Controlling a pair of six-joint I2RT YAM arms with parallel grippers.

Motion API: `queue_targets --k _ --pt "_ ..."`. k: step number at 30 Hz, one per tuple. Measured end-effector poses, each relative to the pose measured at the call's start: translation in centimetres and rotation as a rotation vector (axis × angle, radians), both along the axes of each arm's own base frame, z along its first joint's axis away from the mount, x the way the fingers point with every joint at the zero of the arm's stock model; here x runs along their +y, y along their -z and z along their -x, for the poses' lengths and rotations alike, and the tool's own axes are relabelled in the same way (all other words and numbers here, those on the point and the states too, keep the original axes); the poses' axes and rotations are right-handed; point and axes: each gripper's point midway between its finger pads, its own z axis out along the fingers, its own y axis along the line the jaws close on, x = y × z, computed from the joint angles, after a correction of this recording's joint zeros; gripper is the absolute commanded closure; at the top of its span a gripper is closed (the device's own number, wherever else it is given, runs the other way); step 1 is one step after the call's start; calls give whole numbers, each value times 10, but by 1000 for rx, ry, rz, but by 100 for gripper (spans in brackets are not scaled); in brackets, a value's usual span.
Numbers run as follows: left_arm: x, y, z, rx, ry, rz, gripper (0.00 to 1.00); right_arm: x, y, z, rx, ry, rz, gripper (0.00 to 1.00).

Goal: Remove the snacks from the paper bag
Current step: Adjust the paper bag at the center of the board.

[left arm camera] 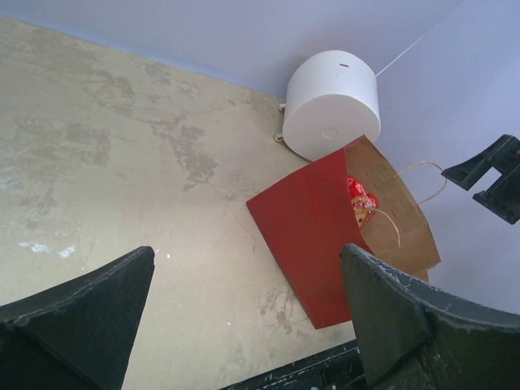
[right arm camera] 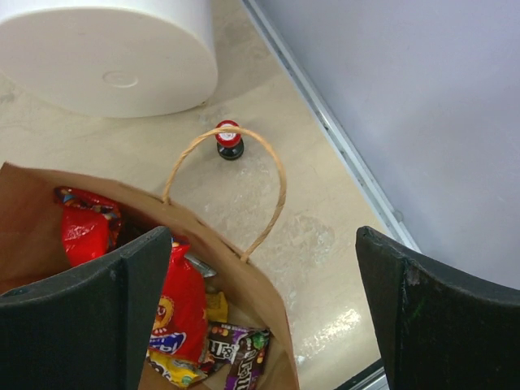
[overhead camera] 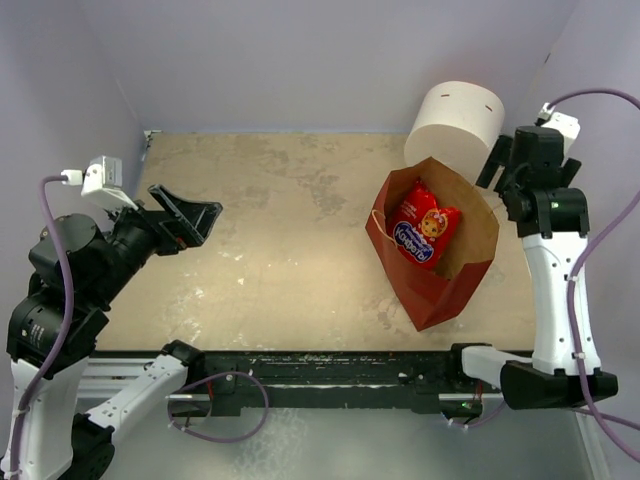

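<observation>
Snacks lie inside the open red-brown paper bag, tan within.

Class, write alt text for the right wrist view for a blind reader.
An open paper bag holds a red packet, a purple candy packet and a yellow wrapper. The right gripper hovers above, jaws open; a white cylinder stands beyond.

Black joints and white link shells are seen on both arms: left arm, right arm. A lilac cable is plugged into a white wrist camera – matte black fingers, edges scuffed.
</observation>
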Motion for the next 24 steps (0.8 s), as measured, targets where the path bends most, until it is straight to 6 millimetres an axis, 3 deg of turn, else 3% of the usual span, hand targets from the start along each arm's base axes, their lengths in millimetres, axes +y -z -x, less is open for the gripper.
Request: queue_targets --k 4,14,22,24 --pt "2 -5 -3 -20 -3 -37 1 -16 14 -4 14 8 -52 21" --pt "5 -1 -10 -16 -3 -126 1 -30 42 -26 85 -64 -71 55" --pt "5 1 -13 -17 2 -158 1 -39 49 -36 135 -95 6 56" --pt "5 1 -14 -17 3 -163 1 -40 51 -39 145 -101 16 60"
